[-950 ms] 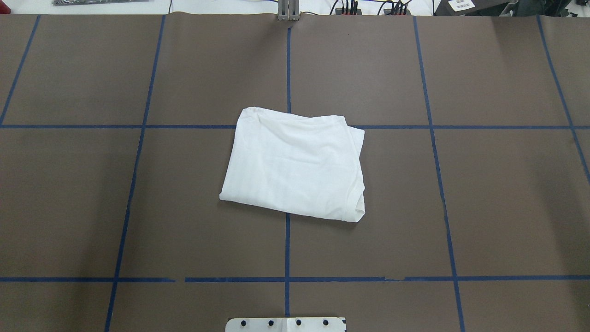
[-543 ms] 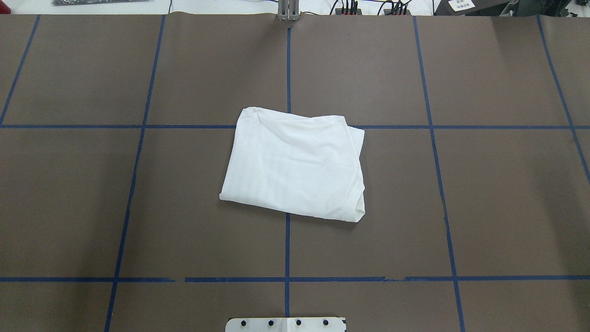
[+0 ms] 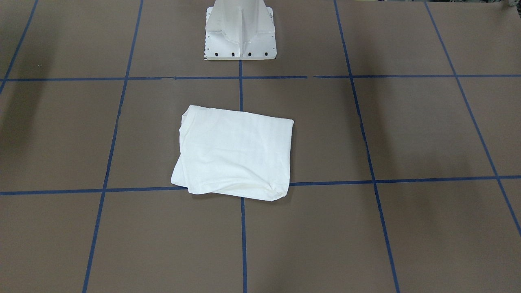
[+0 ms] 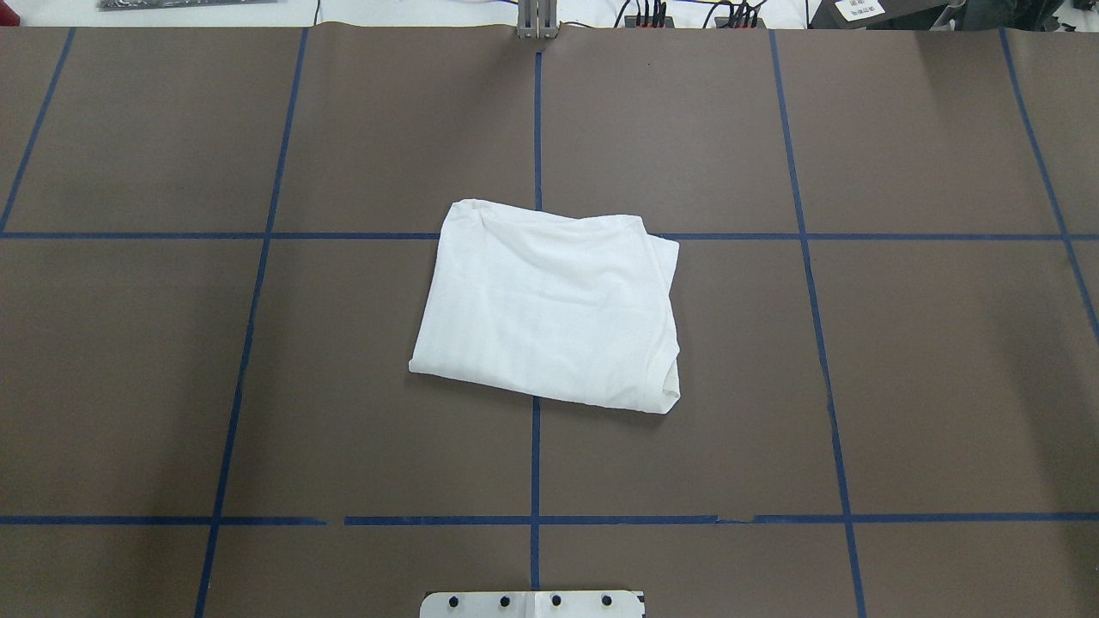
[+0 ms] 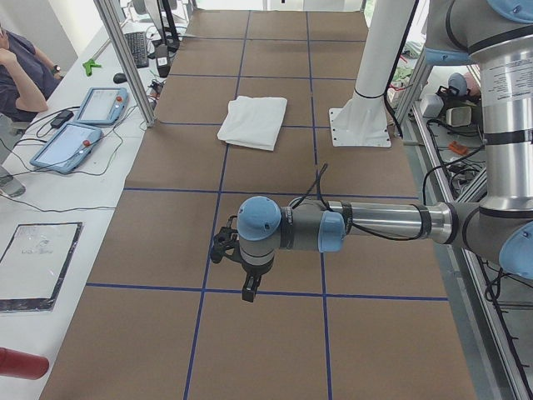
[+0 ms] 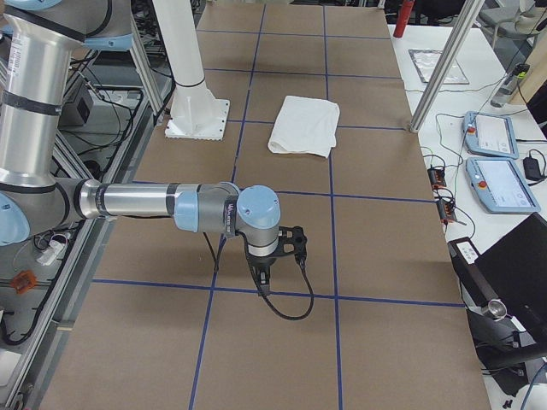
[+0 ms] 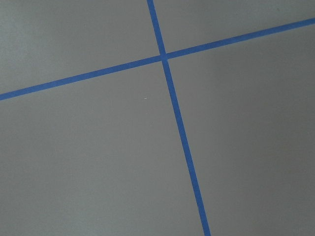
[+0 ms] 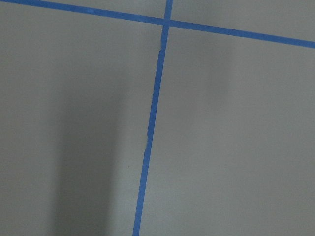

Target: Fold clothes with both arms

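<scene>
The white shirt (image 4: 549, 305) lies folded into a compact rectangle at the middle of the brown table; no text or label shows. It also shows in the front view (image 3: 236, 154) and both side views (image 5: 254, 122) (image 6: 305, 125). Neither arm appears in the overhead or front view. The left gripper (image 5: 248, 287) hangs over bare table at the left end, far from the shirt. The right gripper (image 6: 263, 282) hangs over bare table at the right end. I cannot tell whether either is open or shut. Both wrist views show only table and blue tape.
Blue tape lines (image 4: 535, 463) grid the brown table. The white pedestal (image 3: 240, 32) stands at the robot's edge, near the shirt. Tablets (image 5: 79, 146) (image 6: 496, 184), cables and aluminium posts (image 5: 125, 58) stand on the far side. A person (image 5: 21, 67) sits there.
</scene>
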You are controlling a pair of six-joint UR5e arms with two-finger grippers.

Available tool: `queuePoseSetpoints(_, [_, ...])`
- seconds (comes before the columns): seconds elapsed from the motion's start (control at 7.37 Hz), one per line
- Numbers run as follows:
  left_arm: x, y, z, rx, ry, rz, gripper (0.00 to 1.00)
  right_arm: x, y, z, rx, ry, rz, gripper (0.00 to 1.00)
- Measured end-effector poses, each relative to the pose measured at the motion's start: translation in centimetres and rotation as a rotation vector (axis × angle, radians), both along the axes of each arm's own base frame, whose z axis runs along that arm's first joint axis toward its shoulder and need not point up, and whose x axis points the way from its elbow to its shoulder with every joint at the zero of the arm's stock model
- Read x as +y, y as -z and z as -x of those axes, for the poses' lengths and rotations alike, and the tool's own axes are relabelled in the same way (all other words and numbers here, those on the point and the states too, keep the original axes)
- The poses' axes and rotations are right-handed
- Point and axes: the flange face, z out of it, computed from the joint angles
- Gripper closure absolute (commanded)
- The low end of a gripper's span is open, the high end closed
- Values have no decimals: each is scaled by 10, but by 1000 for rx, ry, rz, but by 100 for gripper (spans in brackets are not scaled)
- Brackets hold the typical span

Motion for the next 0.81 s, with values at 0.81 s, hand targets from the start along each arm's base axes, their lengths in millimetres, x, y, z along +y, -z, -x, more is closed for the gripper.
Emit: queuePoseSetpoints(0.81, [0, 1, 0, 0, 0, -3, 0, -2, -1, 0, 2, -1, -28, 0])
